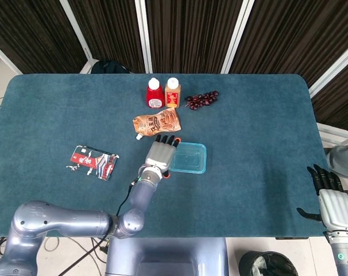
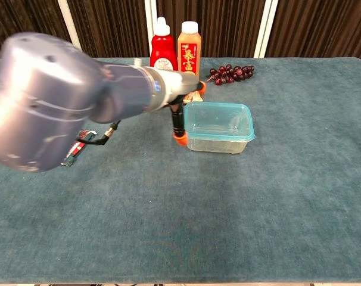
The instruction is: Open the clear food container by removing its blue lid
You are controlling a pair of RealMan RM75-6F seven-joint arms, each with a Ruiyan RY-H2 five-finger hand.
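The clear food container with its blue lid on sits near the table's middle. My left hand is at the container's left edge, fingers spread and partly over the lid's left side, thumb down beside the wall. It holds nothing. The left arm fills much of the chest view and hides the pouch there. My right hand rests off the table's front right corner, fingers apart and empty, seen only in the head view.
A red sauce bottle, an orange bottle and dark grapes stand at the back. A brown pouch lies just behind my left hand. A red snack packet lies at the left.
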